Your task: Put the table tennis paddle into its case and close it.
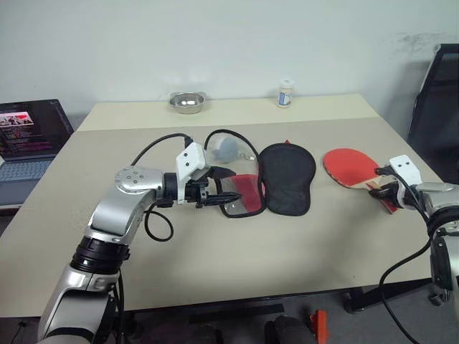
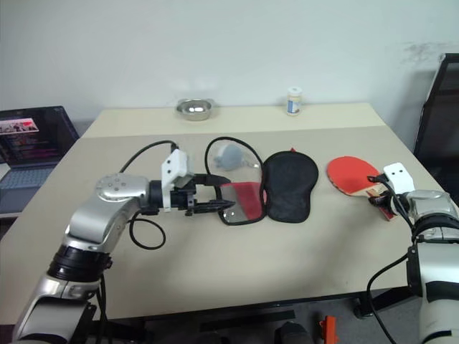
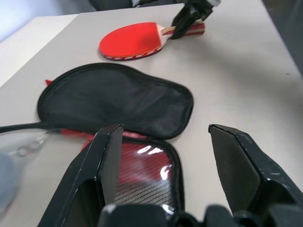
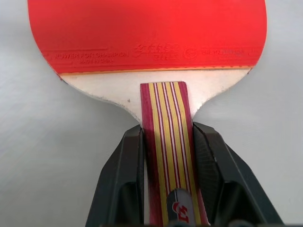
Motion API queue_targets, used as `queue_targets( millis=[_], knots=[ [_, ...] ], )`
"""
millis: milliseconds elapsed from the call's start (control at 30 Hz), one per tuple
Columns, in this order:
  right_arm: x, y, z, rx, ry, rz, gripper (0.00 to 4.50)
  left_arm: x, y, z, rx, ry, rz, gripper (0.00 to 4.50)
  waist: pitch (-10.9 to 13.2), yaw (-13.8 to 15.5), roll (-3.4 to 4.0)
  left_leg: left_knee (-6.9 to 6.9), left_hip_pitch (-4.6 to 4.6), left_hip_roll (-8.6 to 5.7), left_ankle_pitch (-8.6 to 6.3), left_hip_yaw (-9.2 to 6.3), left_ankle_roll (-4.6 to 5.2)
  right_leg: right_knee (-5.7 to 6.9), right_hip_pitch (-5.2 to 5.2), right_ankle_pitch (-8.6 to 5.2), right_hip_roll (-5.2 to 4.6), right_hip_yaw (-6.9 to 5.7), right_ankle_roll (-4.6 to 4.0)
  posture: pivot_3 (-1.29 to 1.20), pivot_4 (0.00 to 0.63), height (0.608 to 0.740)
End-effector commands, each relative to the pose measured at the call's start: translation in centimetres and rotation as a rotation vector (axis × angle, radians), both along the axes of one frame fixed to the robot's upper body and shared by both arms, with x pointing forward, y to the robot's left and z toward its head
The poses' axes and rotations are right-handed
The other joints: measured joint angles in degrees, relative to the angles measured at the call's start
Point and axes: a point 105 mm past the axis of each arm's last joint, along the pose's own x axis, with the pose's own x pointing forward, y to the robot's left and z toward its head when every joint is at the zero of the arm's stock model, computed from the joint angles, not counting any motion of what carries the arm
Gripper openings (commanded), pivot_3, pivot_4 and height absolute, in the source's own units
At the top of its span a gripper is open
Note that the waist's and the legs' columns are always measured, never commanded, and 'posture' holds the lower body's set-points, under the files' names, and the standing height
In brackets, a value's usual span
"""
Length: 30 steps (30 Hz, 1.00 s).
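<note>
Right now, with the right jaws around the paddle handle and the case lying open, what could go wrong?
1. The right gripper holds the table tennis paddle only by the upper part of its handle, so the blade might sag or twist when lifted.
2. The case lies loose on the table; the open left gripper hovers by its red half, not pinning it, so it may slide during insertion.

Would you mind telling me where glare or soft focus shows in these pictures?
Left wrist view: white glare streaks on the case's clear red panel; the left gripper's near fingers look soft. Right wrist view: even light, paddle lettering legible, the right gripper's fingers against its handle. Head views: soft light, a bright highlight in the steel bowl.
</note>
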Motion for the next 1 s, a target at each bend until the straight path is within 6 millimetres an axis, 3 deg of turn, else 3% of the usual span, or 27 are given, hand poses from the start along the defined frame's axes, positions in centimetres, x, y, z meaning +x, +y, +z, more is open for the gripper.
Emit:
queue_targets(
  millis=[33, 167, 233, 367, 500, 600, 767, 900, 1000],
  knots=[
    [0.8, -0.3, 1.6, 0.041, -0.087, -0.075, 1.12, 0.0, 0.7, 1.2, -0.012, -0.053, 0.018, 3.14, 0.0, 0.0, 0.00, 0.00, 0.00, 0.00, 0.00, 0.01, 0.00, 0.00, 0.00, 0.01, 0.00, 0.01, 0.02, 0.00, 0.150, 0.740],
    [1.2, -0.6, 2.8, 0.034, -0.132, -0.098, 1.08, 0.0, 1.0, 1.2, -0.009, -0.055, 0.031, 3.14, 0.0, 0.0, 0.01, -0.01, -0.02, 0.00, 0.00, 0.04, 0.00, -0.01, -0.02, 0.04, -0.04, 0.06, 0.04, 0.00, 0.150, 0.740],
    [1.8, -0.2, 4.5, 0.057, -0.185, -0.089, 1.07, 0.0, 1.6, 1.3, -0.007, -0.057, 0.050, 3.14, 0.0, 0.0, 0.01, -0.05, -0.11, -0.01, 0.00, 0.04, 0.00, -0.04, -0.09, 0.04, -0.05, 0.07, 0.04, 0.00, 0.150, 0.740],
    [3.3, 3.8, 7.5, 0.132, -0.277, 0.017, 1.07, -0.3, 3.1, 1.1, -0.001, -0.056, 0.085, 3.14, 0.1, -0.6, 0.08, -0.07, -0.34, 0.05, 0.00, 0.13, 0.00, -0.04, -0.40, 0.04, -0.03, 0.22, 0.04, 0.00, 0.150, 0.740],
    [3.1, 7.8, 7.6, 0.247, -0.302, 0.031, 1.07, -0.4, 3.4, 1.1, -0.001, -0.059, 0.096, 3.14, 0.0, -0.2, 0.09, -0.04, -0.54, 0.13, 0.01, 0.08, -0.01, 0.06, -0.62, 0.04, -0.04, 0.21, 0.03, 0.00, 0.150, 0.740],
    [2.0, 12.3, 7.5, 0.369, -0.280, 0.032, 1.07, -0.3, 3.5, 1.2, -0.001, -0.066, 0.104, 3.14, 0.0, 0.7, 0.09, -0.05, -0.72, 0.29, 0.01, -0.01, -0.03, 0.07, -0.80, 0.04, -0.08, 0.09, 0.02, 0.00, 0.150, 0.740],
    [0.3, 17.8, 6.7, 0.504, -0.226, -0.006, 1.07, -0.3, 3.4, 1.2, -0.003, -0.075, 0.109, 3.14, 0.0, 1.0, 0.09, -0.02, -0.96, 0.13, 0.11, 0.04, -0.20, 0.17, -1.05, 0.12, -0.14, 0.08, -0.10, 0.00, 0.150, 0.740],
    [-0.3, 19.8, 6.5, 0.532, -0.212, -0.019, 1.07, -0.4, 3.4, 1.1, -0.003, -0.077, 0.111, 3.14, 0.0, 1.2, 0.09, 0.02, -1.12, 0.06, 0.11, -0.04, -0.19, 0.08, -1.12, 0.22, -0.18, 0.00, -0.19, 0.00, 0.150, 0.740],
    [-0.3, 20.2, 5.7, 0.525, -0.197, -0.037, 1.07, -0.4, 3.3, 1.0, -0.004, -0.078, 0.114, 3.14, 0.0, 1.3, 0.09, 0.02, -1.19, 0.05, 0.10, -0.08, -0.18, 0.02, -1.14, 0.23, -0.18, -0.06, -0.20, 0.00, 0.150, 0.740]
  ],
)
